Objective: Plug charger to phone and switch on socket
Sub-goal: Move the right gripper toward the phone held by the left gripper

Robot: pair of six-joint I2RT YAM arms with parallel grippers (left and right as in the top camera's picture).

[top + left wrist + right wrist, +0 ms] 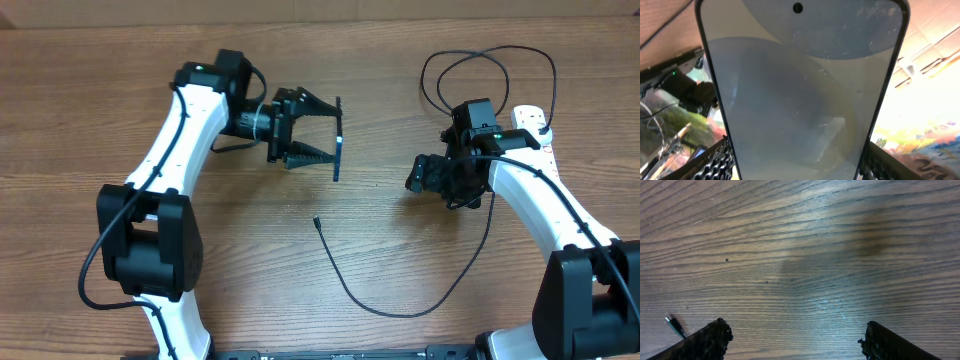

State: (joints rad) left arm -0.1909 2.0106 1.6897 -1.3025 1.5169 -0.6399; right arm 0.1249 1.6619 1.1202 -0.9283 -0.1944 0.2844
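Phone (338,168) clamped in left hand (330,130), charger tip (316,221) lying near spread-open right hand (420,175)

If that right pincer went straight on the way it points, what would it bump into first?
Probably bare brown wooden tabletop; the open right pincer faces it. The thin black cable's connector tip lies off to one side.

Bright, even light overhead; soft glare on the wooden table (840,305); phone (800,100) screen hazy with reflections, slightly blurred.
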